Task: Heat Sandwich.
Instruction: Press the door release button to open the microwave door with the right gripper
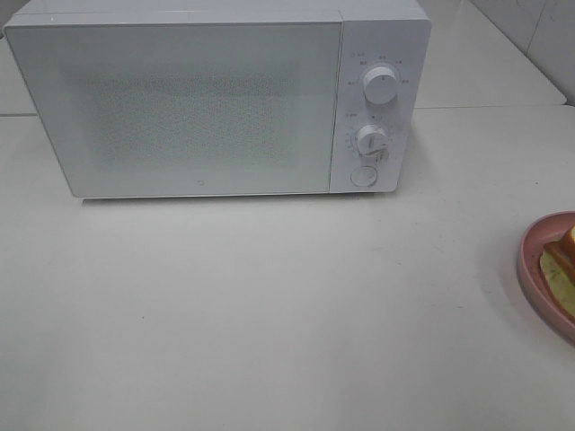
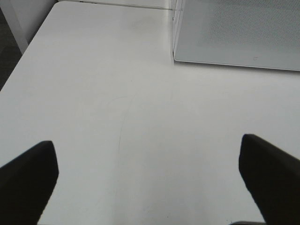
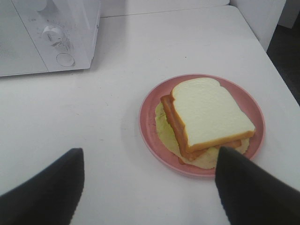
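two sets of fingers, both spread wide and holding nothing. the sandwich (image 3: 206,119) sits on its pink plate (image 3: 146,122) at the right edge of the table (image 1: 269,305), well apart from the closed microwave (image 1: 198,108). it lies just ahead of the right gripper (image 3: 149,164), nearer one finger than the other. the slice looks near square, so there's no real long axis. the left gripper (image 2: 146,154) hangs over the table by the microwave door, so i'd say the right arm is the nearer. markings round the dials (image 1: 382,85) are too small to read, and no brand shows.

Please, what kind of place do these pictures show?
Probably a kitchen-like test setup: a white microwave with its door shut stands on a plain white table, and a sandwich lies on a pink plate nearby.
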You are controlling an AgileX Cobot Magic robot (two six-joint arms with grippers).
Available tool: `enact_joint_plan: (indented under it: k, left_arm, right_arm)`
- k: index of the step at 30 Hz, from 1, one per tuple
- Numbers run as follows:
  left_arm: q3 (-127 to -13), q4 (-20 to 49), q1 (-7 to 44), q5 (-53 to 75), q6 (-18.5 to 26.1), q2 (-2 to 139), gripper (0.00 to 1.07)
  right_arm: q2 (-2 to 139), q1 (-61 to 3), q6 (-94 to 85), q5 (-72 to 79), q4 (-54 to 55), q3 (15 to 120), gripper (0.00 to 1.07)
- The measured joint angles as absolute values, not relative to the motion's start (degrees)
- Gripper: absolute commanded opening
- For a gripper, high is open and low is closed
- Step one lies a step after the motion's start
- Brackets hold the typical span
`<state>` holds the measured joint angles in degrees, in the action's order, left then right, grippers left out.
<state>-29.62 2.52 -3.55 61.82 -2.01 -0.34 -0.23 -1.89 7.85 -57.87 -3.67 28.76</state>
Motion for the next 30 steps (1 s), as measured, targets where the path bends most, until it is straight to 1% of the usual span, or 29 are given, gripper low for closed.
enact_joint_plan:
  k: [17,23,30]
  left_arm:
    - [-29.62,2.52,-3.55,61.82,-2.01,-0.34,1.0]
    - [-29.62,2.52,-3.55,61.82,-2.01,-0.34,1.0]
    - [-29.62,2.52,-3.55,61.82,-2.01,-0.34,1.0]
  right_arm:
    - [-0.23,-1.89,7.85,-57.52,-3.67,28.76,0.75]
    - [0.4,-1.89,7.85,-52.65,-3.67,30.77,0.76]
    - [7.28,-1.89,7.85,-47.21,-3.67,31.05,0.76]
